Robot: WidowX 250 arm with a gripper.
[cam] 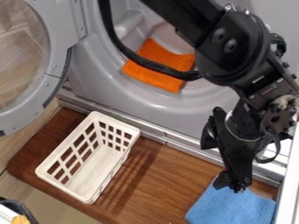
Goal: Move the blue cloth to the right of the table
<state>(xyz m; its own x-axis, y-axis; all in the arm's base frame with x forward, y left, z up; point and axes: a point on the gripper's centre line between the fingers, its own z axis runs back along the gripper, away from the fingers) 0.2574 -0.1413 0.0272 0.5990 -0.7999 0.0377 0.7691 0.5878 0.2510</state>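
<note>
A blue cloth [234, 210] is lying at the near right of a brown wooden surface [158, 175], directly below the jaws of a black gripper [235, 187] that is hanging tip-down above the cloth's far end. Most of the fabric is spreading out nearer than the tips, with some of it showing to their left and more to their right; whether the jaws are standing apart, together or closed on the cloth, or are even touching it, cannot be told from this angle. The black arm [231, 46] is slanting in from the far edge, crossing in front of a grey appliance [102, 89] whose round door [57, 19] is standing open at the far left. Inside the appliance, an orange cloth [143, 74] is resting, partly crossed by a black cable [149, 64] that is looping beside the arm. A white basket [96, 168] with gridded sides is sitting upright on the wood, left of the blue cloth and well apart from it.
</note>
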